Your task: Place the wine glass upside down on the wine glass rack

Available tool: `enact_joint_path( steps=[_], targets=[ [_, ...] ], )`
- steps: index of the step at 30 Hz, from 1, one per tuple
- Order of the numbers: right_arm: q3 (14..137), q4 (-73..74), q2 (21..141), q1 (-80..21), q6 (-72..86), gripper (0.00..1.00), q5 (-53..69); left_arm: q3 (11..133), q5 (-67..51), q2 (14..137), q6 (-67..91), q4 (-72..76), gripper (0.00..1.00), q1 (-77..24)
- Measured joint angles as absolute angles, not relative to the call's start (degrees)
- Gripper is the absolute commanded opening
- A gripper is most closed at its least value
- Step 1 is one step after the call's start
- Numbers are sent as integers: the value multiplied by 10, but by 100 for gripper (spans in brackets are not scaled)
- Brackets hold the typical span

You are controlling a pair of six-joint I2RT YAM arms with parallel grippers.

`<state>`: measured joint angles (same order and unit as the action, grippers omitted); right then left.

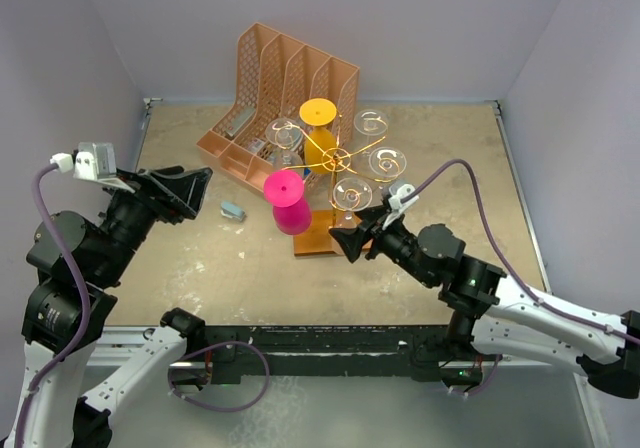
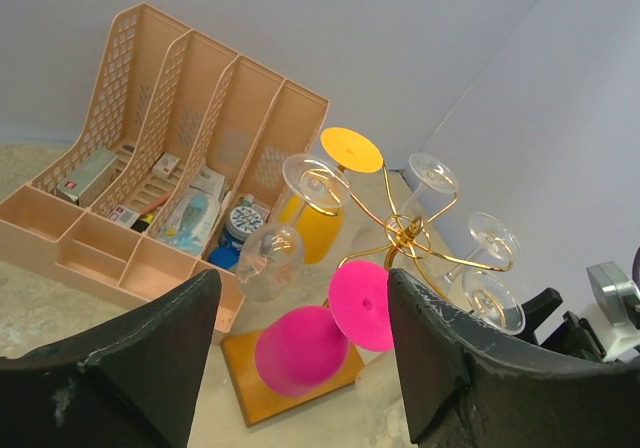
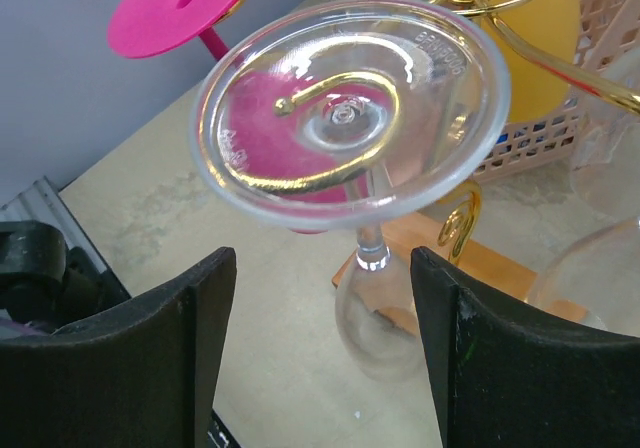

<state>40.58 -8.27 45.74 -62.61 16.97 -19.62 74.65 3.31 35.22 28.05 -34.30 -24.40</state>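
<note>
Left arm (image 1: 85,248) and right arm (image 1: 470,280): black joints, white lower links, purple cables (image 1: 452,162). End effector fingers (image 3: 130,368) black, wedge-shaped.

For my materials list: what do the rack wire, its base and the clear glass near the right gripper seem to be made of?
Wine glass rack: thin shiny gold wire, probably metal. Base: flat matte brown board, looks like wood. Wine glass: transparent with bright glints; glass or clear plastic, I cannot tell.

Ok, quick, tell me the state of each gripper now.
Left gripper: open, holding nothing.
Right gripper: open, holding nothing; the clear wine glass hangs on the rack in front of it.
</note>
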Motion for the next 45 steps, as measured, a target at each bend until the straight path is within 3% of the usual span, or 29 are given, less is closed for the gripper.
enact_joint_path(
  steps=[10,13,29,45],
  targets=[
    [449,-12,366,-626,150,73,-173,748,45,352,281,-355,66,-244],
    [477,6,343,-626,157,78,-189,748,56,352,280,-356,66,-244],
    [636,151,277,-626,369,79,-526,784,230,322,241,-443,68,-244],
    [643,255,276,-626,503,78,-625,844,300,320,193,-512,70,-244]
  ],
)
